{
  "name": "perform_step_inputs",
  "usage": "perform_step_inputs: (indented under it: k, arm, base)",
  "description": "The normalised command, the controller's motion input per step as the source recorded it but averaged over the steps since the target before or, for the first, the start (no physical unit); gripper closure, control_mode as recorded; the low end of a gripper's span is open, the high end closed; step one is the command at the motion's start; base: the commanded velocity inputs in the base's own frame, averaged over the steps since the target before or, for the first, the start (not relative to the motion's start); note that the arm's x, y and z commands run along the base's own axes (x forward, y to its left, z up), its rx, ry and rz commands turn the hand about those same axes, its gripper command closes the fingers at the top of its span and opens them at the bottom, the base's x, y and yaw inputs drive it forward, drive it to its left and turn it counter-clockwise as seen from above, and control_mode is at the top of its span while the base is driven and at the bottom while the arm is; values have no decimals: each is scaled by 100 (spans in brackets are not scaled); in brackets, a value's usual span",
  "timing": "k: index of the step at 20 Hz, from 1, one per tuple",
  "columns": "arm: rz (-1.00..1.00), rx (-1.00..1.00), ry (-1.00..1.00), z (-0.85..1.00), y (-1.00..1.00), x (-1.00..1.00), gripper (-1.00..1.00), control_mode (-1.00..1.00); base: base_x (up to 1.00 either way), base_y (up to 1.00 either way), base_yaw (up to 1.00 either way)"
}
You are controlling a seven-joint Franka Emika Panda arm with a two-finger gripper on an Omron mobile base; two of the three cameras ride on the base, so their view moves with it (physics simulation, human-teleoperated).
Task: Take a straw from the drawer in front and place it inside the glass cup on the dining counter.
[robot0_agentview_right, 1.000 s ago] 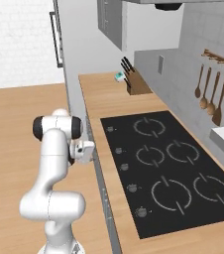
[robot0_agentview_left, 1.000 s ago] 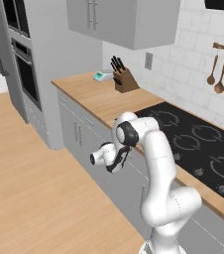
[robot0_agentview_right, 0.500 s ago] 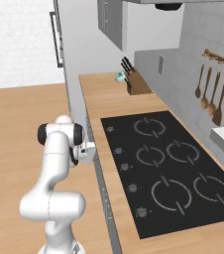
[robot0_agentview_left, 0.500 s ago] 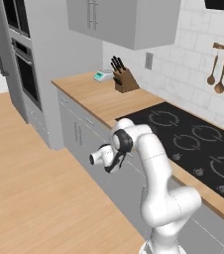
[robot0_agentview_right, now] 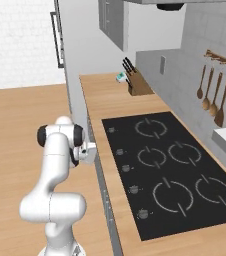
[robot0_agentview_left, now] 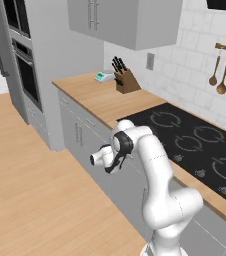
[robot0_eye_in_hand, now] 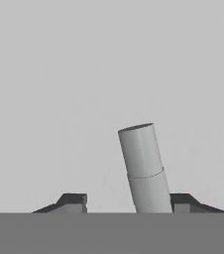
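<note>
From here I see the gripper (robot0_eye_in_hand: 126, 201) pressed close to the grey drawer (robot0_eye_in_hand: 109, 74) front under the cooktop (robot0_agentview_left: 195, 145). Its fingers straddle the drawer's bar handle (robot0_eye_in_hand: 142, 166); one fingertip (robot0_eye_in_hand: 181, 201) is beside it, and I cannot tell if they grip it.

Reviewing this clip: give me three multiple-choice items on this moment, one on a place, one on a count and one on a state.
1. Where does the knife block stand?
A. on the floor
B. on the wood worktop, past the cooktop
C. on the cooktop
2. How many burner rings does the cooktop have?
A. three
B. five
C. eight
3. How do the finger tips stand?
A. pressed together
B. clamped on a green straw
C. apart, with a grey bar between them

Answers: 1 B, the knife block sits on the wood worktop by the wall. 2 B, the cooktop shows five rings. 3 C, the finger tips flank the grey bar.
</note>
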Motion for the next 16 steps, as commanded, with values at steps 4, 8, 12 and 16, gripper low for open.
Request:
perform_step_inputs:
  k: [4, 8, 12, 16]
  arm:
    - [6, 10, 1, -1, 7, -31, 100, -100]
    - [13, 12, 0, 0, 46, -44, 100, -100]
    - [18, 14, 0, 0, 69, -52, 100, -100]
    - [23, 18, 3, 0, 86, -53, 100, -100]
  base:
    - [0, 0, 0]
    - [0, 0, 0]
    - [0, 0, 0]
    - [0, 0, 0]
